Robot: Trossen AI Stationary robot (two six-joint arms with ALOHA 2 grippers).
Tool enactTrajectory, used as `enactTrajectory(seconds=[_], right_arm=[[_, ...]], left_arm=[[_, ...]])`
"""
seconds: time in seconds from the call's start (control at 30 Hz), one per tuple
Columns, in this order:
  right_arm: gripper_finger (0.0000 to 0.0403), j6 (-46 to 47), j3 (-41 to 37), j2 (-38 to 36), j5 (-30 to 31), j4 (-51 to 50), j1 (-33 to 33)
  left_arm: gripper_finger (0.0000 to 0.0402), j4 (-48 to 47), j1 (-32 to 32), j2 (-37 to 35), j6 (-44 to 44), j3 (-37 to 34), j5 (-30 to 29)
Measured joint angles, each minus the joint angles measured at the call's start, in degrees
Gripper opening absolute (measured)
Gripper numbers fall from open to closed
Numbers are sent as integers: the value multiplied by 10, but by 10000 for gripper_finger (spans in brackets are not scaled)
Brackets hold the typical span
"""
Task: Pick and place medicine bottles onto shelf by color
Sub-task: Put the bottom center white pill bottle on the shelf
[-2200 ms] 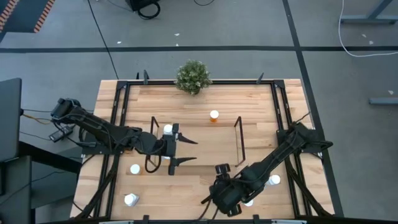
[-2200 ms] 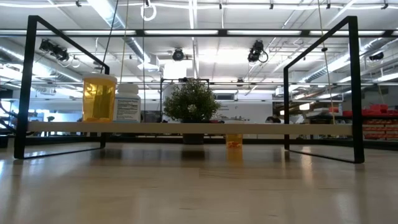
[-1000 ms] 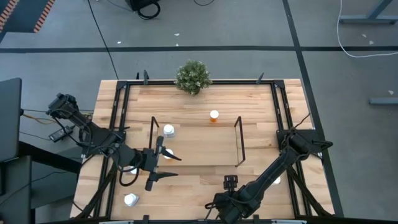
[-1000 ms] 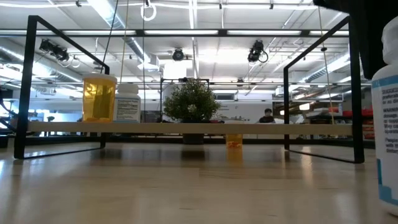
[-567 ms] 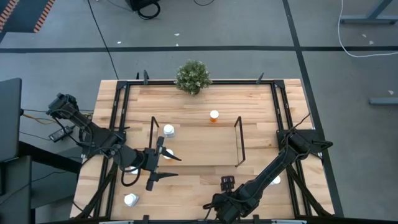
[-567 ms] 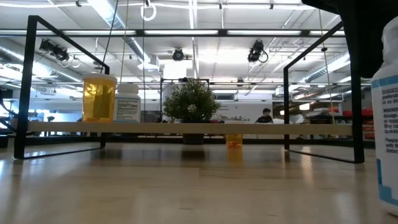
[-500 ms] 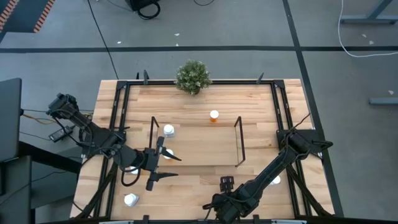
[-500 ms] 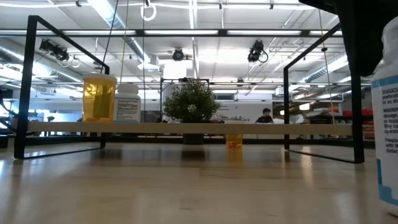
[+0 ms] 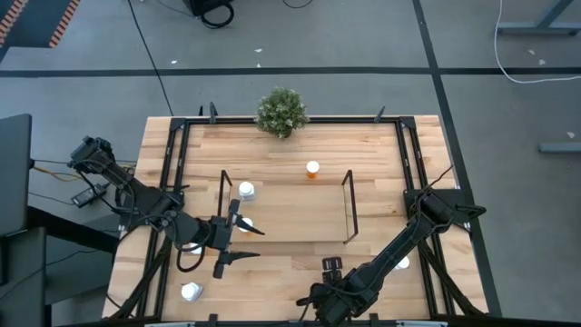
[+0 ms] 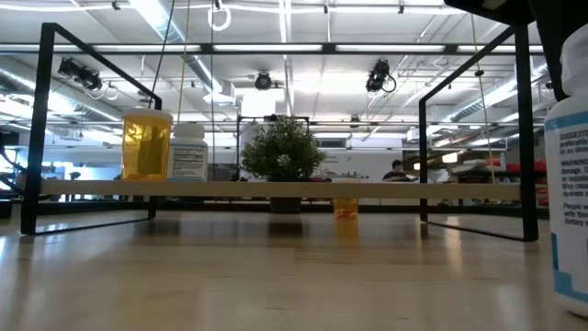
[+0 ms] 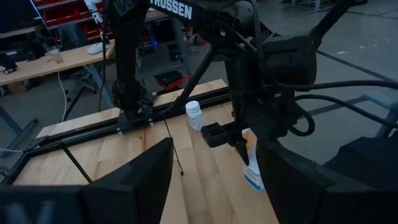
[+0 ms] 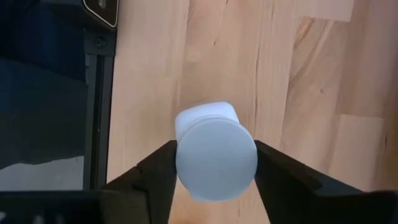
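My right gripper [image 12: 216,163] hangs near the table's near edge [image 9: 325,295], shut on a whitish medicine bottle [image 10: 570,184] with a white cap. My left gripper [image 9: 247,242] is open at the near left corner of the shelf [image 9: 348,207] and touches nothing. An orange bottle [image 10: 147,144] and a whitish bottle [image 10: 188,152] stand on the shelf deck's left end. Another orange bottle [image 9: 312,169] stands on the table beyond the shelf. Whitish bottles stand near the left edge [image 9: 191,291] and by my right arm [image 9: 400,263]. My right gripper pinches the whitish bottle at its white cap [image 12: 216,158], one finger [image 12: 158,174] on each side of it, coming from above and pointing down. The bottle [image 11: 252,169] hangs below the fingers, slightly tilted. I cannot tell whether its base is clear of the table.
A small potted plant [image 9: 280,112] sits at the far edge. The black table frame [image 9: 172,145] runs along the sides. Bare wood lies between the shelf and the near edge [image 9: 281,272]. A person [image 10: 395,171] shows far off in the room.
The whitish bottle in my right gripper has come down into sight, as the low view shows.
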Motion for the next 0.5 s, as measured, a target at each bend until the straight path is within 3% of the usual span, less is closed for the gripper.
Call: enactTrajectory(seconds=[0.13,0.33,0.5], right_arm=[[184,-8,1,0,0,-1,-1],[211,-13,25,0,0,-7,-15],[206,-25,73,0,0,-47,-36]], left_arm=[[233,0,0,0,3,0,0],[231,0,0,0,2,0,0],[231,-2,0,0,2,0,0]])
